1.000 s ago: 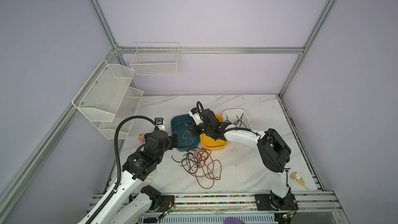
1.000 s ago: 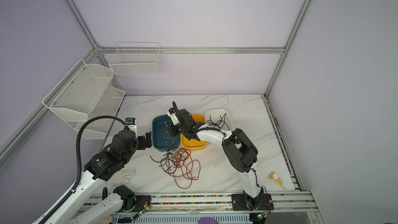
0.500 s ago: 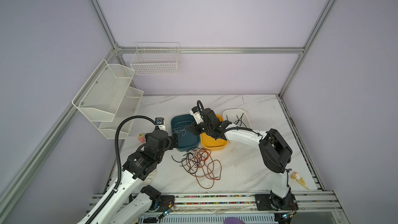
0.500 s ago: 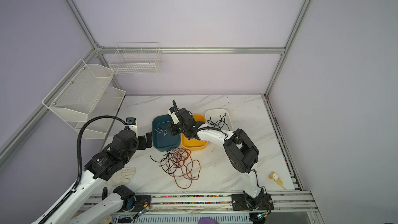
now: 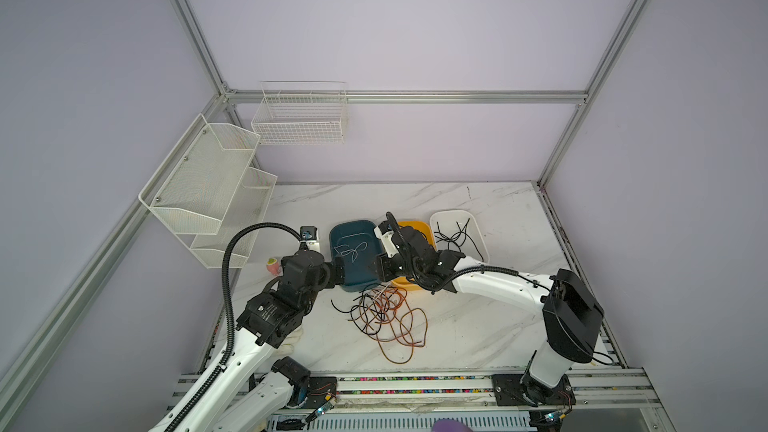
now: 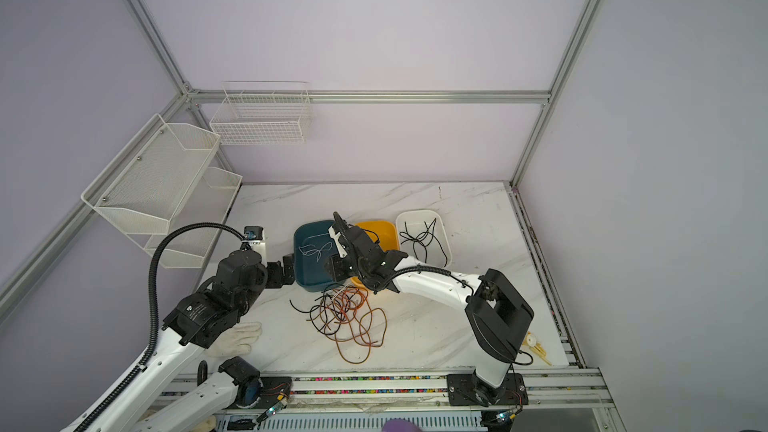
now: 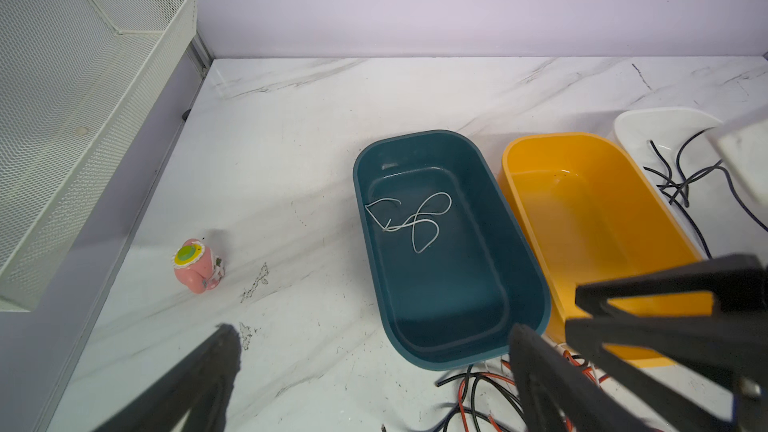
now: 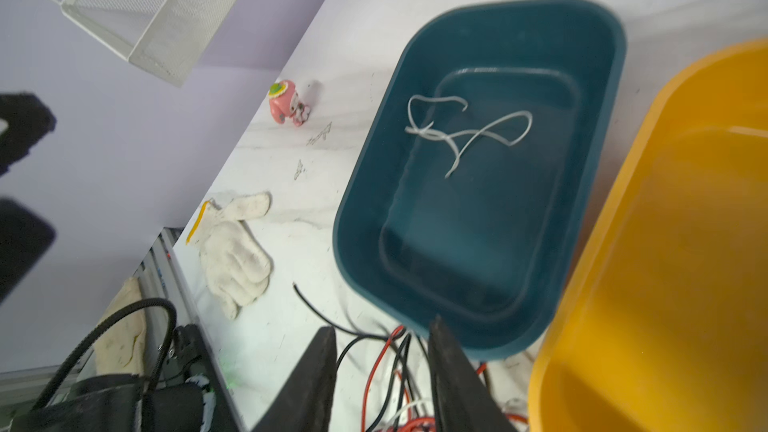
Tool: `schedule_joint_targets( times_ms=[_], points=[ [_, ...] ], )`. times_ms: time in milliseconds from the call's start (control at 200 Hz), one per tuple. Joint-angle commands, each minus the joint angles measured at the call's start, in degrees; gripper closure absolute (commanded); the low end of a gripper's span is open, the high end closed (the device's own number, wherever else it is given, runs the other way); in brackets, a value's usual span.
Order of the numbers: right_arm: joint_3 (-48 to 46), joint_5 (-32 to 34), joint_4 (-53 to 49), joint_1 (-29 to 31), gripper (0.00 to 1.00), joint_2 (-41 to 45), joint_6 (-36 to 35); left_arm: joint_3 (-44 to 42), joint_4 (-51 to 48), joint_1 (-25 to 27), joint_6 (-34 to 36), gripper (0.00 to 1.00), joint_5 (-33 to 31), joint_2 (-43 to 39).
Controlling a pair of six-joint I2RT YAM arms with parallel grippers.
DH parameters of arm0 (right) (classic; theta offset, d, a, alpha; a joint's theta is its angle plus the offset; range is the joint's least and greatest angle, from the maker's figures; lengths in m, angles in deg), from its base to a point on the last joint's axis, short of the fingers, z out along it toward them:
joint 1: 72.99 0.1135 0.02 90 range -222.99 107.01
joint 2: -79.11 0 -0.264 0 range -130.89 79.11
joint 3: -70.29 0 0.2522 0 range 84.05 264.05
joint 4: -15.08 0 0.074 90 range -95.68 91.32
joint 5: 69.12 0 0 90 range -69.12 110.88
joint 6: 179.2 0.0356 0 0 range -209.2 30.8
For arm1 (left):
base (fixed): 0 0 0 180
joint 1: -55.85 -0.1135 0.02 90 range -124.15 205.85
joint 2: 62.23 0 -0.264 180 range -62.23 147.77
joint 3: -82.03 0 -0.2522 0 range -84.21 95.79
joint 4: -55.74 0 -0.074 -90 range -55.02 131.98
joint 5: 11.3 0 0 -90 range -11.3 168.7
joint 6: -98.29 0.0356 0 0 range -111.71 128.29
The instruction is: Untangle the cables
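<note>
1. Tangle of cables [image 5: 384, 314] [image 6: 345, 313] — black, orange-brown and a few white strands looped over one another, lying on the tabletop [image 5: 478, 326] between the row of tubs and the front edge, about midway between the left and right edges. Far strands reaching the near ends of the blue and yellow tubs.
2. One white cable [image 7: 409, 218] [image 8: 465, 130] curled loose on the floor of the blue tub [image 5: 353, 229], apart from the heap.
3. Several black cables [image 5: 457, 236] crossing one another in the white tub [image 5: 440, 218], the rightmost of the row. Yellow tub [image 7: 582, 209] between the other two, just beside each.
4. Left claw [image 5: 337, 271] [image 7: 374, 332]: spread wide, hovering high by the blue tub's near left corner.
5. Right claw [image 5: 384, 270] [image 8: 382, 326]: fingers parted partway, hanging over the near end of the blue tub — black and orange-brown strands of the heap showing through the gap in the right wrist view.
6. White glove [image 6: 241, 336] lying near the front left corner, partly under the left arm. Pink toy [image 7: 195, 265] standing close to the left edge.
</note>
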Motion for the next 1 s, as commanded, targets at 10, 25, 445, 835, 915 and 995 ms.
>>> schedule_joint_targets(
  times_ms=[10,25,445,835,915,995],
  points=[
    [-3.74,2.51,-0.98,1.83,0.59,4.24,6.70,-2.15,1.84,-0.35,-0.13,0.00,0.74,-0.35],
    [-4.12,2.59,-0.96,1.93,0.59,4.44,7.05,-2.15,1.83,-0.34,-0.15,0.00,0.77,-0.33],
    [-17.17,3.88,9.94,3.65,0.56,10.47,21.99,-2.14,1.83,-0.34,-0.13,0.00,1.11,0.10],
    [-18.52,3.37,14.73,3.73,0.56,6.73,26.31,-2.15,1.90,-0.38,-0.16,0.00,0.88,0.14],
    [-18.03,2.80,14.58,3.72,0.56,5.53,26.91,-2.14,1.83,-0.36,-0.14,0.00,0.92,0.19],
    [-17.67,3.12,14.02,3.72,0.56,4.91,26.98,-2.14,1.87,-0.34,-0.12,0.00,0.92,0.15]
  ],
)
